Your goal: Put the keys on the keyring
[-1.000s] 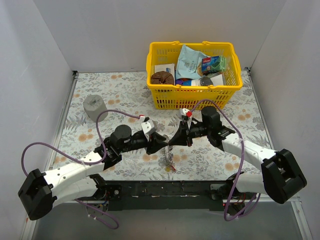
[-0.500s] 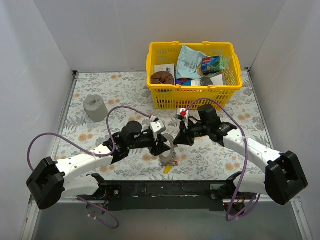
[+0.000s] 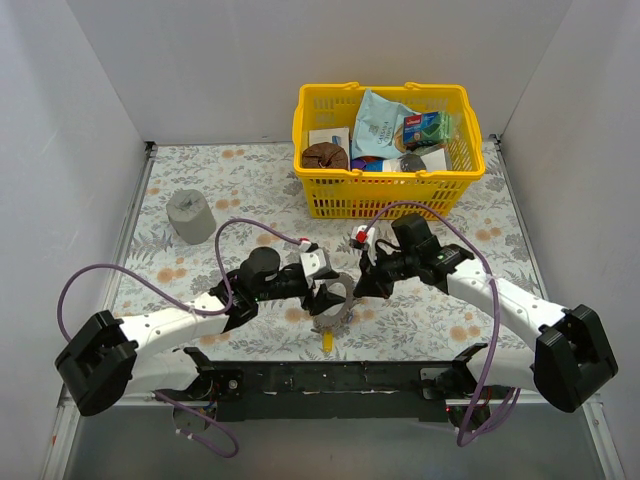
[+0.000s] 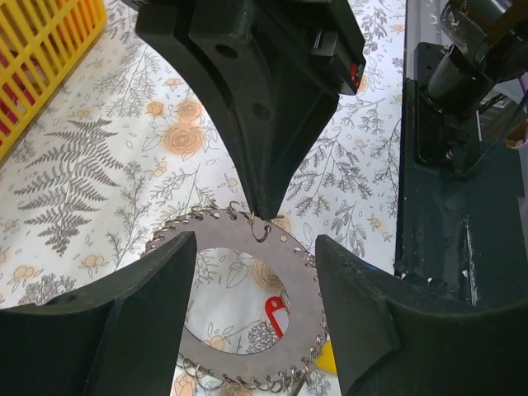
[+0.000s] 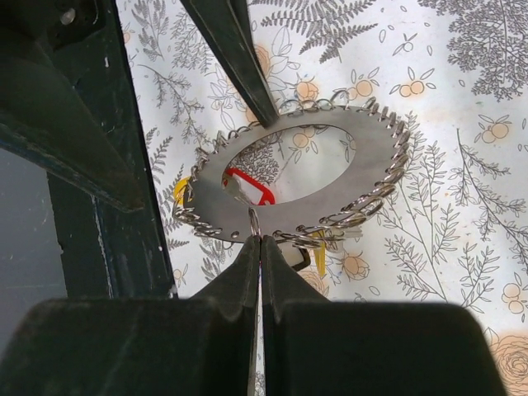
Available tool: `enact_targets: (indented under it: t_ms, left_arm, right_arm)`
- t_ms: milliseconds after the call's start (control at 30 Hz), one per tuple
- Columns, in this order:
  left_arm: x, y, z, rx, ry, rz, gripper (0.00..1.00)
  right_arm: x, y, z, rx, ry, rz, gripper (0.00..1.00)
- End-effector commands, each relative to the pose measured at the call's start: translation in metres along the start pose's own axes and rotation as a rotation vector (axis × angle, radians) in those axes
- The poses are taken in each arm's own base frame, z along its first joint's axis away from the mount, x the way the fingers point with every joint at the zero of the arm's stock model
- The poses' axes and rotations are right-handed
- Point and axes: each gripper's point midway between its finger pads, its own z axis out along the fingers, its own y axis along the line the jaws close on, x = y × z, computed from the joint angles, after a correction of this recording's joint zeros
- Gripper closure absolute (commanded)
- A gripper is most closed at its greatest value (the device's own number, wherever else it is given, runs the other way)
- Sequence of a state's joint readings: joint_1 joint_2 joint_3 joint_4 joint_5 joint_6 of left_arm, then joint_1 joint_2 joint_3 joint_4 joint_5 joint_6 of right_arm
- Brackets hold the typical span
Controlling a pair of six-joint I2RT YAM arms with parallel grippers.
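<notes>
The keyring (image 3: 340,308), a flat silver disc with a wide hole and many small wire rings along its rim, hangs just above the table between both grippers. My right gripper (image 3: 357,285) is shut on one small wire ring at its rim (image 5: 261,241). My left gripper (image 3: 325,292) is open, with a finger on either side of the keyring (image 4: 210,235). A red-tagged key (image 5: 250,186) shows through the hole, also in the left wrist view (image 4: 276,309). A yellow-tagged key (image 3: 327,341) hangs below the rim (image 5: 181,190).
A yellow basket (image 3: 380,195) full of packets stands at the back right. A grey cylinder (image 3: 188,215) stands at the left. The black base rail (image 3: 320,378) runs along the near edge, close under the keyring. Grey walls enclose the table.
My left gripper has moved down and straddles the keyring. The keyring, which hung edge-on below the grippers, now shows its face. The right gripper shifted slightly.
</notes>
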State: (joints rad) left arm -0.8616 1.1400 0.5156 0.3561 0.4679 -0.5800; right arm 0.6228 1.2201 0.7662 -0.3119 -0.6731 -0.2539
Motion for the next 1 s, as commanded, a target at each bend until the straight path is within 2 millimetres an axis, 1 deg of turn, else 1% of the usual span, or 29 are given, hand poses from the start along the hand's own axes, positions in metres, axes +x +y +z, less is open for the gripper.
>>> enact_targets:
  t_ms: [0, 33, 133, 167, 200, 233, 300, 367, 433, 467, 567, 633, 667, 767, 967]
  left_arm:
    - [-0.003, -0.013, 0.009, 0.113, -0.035, 0.086, 0.43]
    - [0.001, -0.014, 0.011, 0.126, -0.028, 0.088, 0.43]
    - [-0.001, -0.016, 0.014, 0.147, -0.052, 0.103, 0.45]
    - [0.002, -0.016, 0.017, 0.152, -0.047, 0.102, 0.46]
    - [0.002, -0.015, 0.019, 0.153, -0.046, 0.103, 0.49]
    - [-0.001, -0.015, 0.021, 0.159, -0.048, 0.106, 0.51]
    - [0.002, -0.015, 0.024, 0.171, -0.036, 0.107, 0.53]
    - [-0.001, -0.014, 0.026, 0.177, -0.039, 0.115, 0.60]
    - [0.003, -0.012, 0.028, 0.177, -0.021, 0.108, 0.66]
    - [0.003, -0.012, 0.030, 0.179, -0.008, 0.108, 0.67]
    - [0.006, -0.011, 0.031, 0.185, 0.006, 0.104, 0.78]
    - [0.006, -0.012, 0.032, 0.188, 0.006, 0.103, 0.83]
    - [0.007, -0.011, 0.032, 0.187, 0.006, 0.101, 0.89]
    - [0.009, -0.011, 0.033, 0.188, 0.017, 0.096, 0.99]
    - [0.012, -0.011, 0.032, 0.190, 0.035, 0.099, 1.00]
  right_arm:
    - [-0.027, 0.014, -0.010, -0.030, -0.047, -0.100, 0.99]
    - [-0.027, 0.016, -0.010, -0.037, -0.047, -0.105, 0.99]
    - [-0.028, 0.022, -0.010, -0.061, -0.048, -0.129, 0.99]
    - [-0.029, 0.025, -0.010, -0.066, -0.048, -0.134, 0.99]
    - [-0.028, 0.025, -0.009, -0.068, -0.044, -0.137, 0.99]
    - [-0.028, 0.026, -0.009, -0.068, -0.043, -0.144, 0.99]
    - [-0.028, 0.026, -0.008, -0.066, -0.038, -0.146, 0.99]
    - [-0.027, 0.026, -0.007, -0.065, -0.032, -0.146, 0.99]
    - [-0.026, 0.026, -0.007, -0.062, -0.030, -0.146, 0.99]
    - [-0.027, 0.026, -0.007, -0.063, -0.032, -0.150, 0.99]
    - [-0.026, 0.026, -0.007, -0.061, -0.030, -0.149, 0.99]
    - [-0.026, 0.026, -0.007, -0.057, -0.031, -0.148, 0.99]
    - [-0.027, 0.026, -0.007, -0.057, -0.032, -0.152, 0.99]
    - [-0.028, 0.026, -0.008, -0.051, -0.036, -0.155, 0.99]
    - [-0.029, 0.026, -0.009, -0.045, -0.046, -0.161, 0.99]
